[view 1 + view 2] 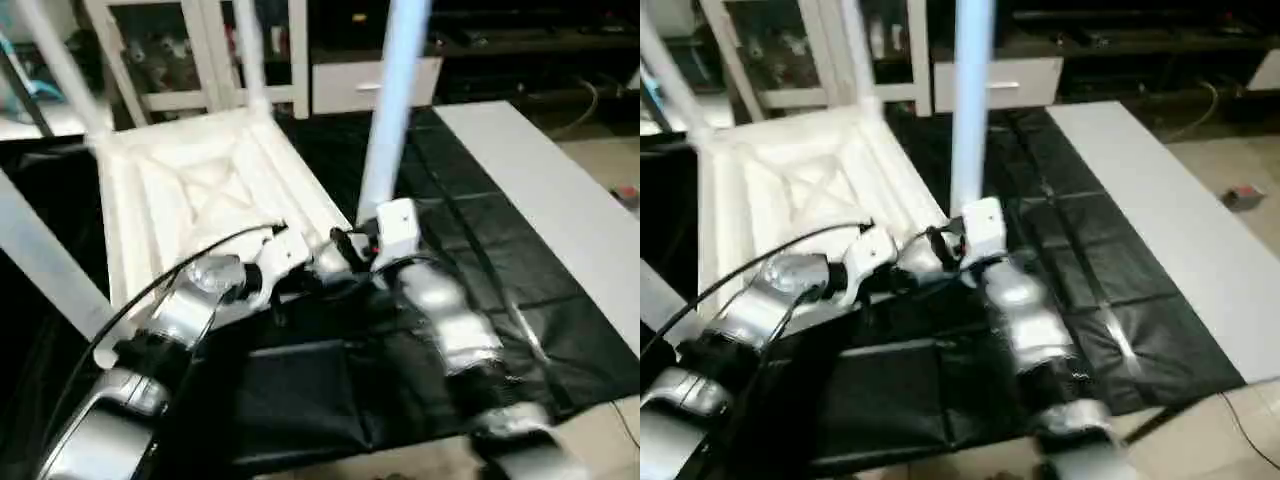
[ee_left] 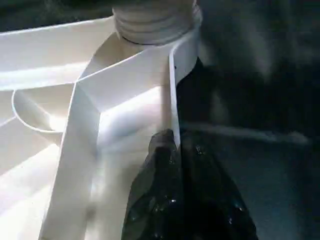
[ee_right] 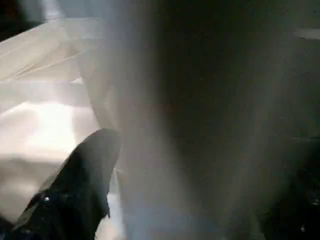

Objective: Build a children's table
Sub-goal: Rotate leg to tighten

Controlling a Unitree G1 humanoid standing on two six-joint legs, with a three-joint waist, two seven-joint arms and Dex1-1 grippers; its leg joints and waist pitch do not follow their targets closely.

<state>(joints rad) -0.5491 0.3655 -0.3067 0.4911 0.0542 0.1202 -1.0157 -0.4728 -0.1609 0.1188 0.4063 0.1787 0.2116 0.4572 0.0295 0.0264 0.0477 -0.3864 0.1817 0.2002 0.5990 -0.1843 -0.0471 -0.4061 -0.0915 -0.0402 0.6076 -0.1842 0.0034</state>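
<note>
The children's table top lies upside down on the black-draped work table, ribbed underside up. White legs stand in its corner sockets: two at the back, one at the near left and one at the near right. My right gripper is at the foot of the near right leg, open, with a finger on either side of it. My left gripper is shut on the top's thin rim wall, just beside that corner socket and the leg's threaded end.
A long white board lies along the right side of the black drape. White shelving and a drawer unit stand behind the work table. A small red object lies on the floor to the right.
</note>
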